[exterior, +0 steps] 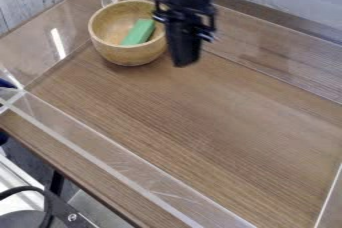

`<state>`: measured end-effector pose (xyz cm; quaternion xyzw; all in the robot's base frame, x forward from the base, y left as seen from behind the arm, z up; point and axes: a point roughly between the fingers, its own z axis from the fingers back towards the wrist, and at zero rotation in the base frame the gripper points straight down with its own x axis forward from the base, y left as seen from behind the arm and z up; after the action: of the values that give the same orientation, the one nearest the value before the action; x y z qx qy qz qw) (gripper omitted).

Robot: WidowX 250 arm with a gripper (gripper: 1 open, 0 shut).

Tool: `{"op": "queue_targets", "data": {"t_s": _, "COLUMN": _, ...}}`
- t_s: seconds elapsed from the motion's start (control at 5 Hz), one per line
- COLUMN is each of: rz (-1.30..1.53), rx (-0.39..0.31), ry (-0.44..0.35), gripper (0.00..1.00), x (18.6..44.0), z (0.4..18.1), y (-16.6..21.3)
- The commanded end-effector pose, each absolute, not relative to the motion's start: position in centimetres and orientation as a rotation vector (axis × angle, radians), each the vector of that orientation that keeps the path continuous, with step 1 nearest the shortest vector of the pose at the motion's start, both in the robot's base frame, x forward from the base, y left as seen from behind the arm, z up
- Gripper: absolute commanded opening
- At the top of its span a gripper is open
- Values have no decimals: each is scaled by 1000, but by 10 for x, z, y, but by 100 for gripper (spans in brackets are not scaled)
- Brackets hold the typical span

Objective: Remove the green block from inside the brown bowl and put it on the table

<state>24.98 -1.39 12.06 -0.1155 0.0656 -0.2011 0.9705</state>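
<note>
The brown bowl point(118, 38), round and light tan, stands at the far left of the table point(201, 122). The green block point(138, 31) lies inside it, leaning against the right inner wall. My gripper point(183, 58) hangs just right of the bowl's rim, its dark fingers pressed together and pointing down, shut with nothing in them. The arm covers the bowl's right edge.
Clear plastic walls point(80, 132) run along the table's edges, with the front wall crossing from lower left to lower right. Bare wood-grain surface stretches right of and in front of the bowl. Dark equipment shows below the front left corner.
</note>
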Motion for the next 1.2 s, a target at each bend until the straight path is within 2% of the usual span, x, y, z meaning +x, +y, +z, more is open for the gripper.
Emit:
{"op": "queue_targets", "data": {"t_s": 0.0, "rz": -460, "rx": -217, "ry": 86, "gripper": 0, "x": 255, "z": 125, "y": -47}}
{"op": "queue_targets", "data": {"t_s": 0.6, "rz": -264, "rx": -196, "ry": 63, "gripper": 0, "x": 251, "z": 116, "y": 70}}
{"op": "queue_targets", "data": {"t_s": 0.8, "rz": -335, "rx": -199, "ry": 75, "gripper": 0, "x": 256, "z": 109, "y": 28}}
{"op": "queue_targets", "data": {"t_s": 1.0, "rz": -324, "rx": -204, "ry": 84, "gripper": 0, "x": 243, "z": 103, "y": 32}}
